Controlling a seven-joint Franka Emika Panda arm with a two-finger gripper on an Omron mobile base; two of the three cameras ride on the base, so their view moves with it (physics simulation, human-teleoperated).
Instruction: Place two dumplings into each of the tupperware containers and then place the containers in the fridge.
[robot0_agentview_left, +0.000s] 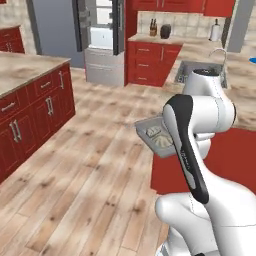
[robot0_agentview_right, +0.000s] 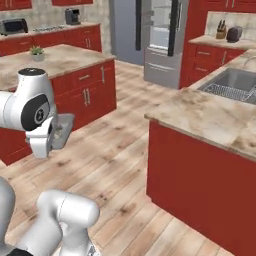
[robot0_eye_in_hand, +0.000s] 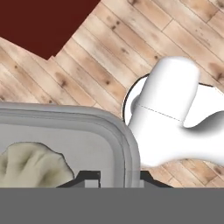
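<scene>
A grey translucent tupperware container (robot0_agentview_left: 146, 127) hangs level above the wooden floor, just left of my forearm. Two pale dumplings (robot0_agentview_left: 154, 132) lie in it side by side. In the hand view the container's rounded rim (robot0_eye_in_hand: 114, 127) runs between my fingertips, and my gripper (robot0_eye_in_hand: 117, 178) is shut on that rim. One dumpling (robot0_eye_in_hand: 31, 165) shows inside at the lower left. From the right base view the container (robot0_agentview_right: 65, 128) sticks out beside my hand. The fridge (robot0_agentview_left: 103, 41) stands across the room with its doors open, and its white interior (robot0_agentview_right: 161, 31) faces me.
A red island with a stone top (robot0_agentview_left: 22, 74) lies on the left. On the right a counter (robot0_agentview_right: 210, 116) with a sink (robot0_agentview_right: 234, 83) sits close to my arm. Open wooden floor (robot0_agentview_left: 95, 150) stretches between them toward the fridge.
</scene>
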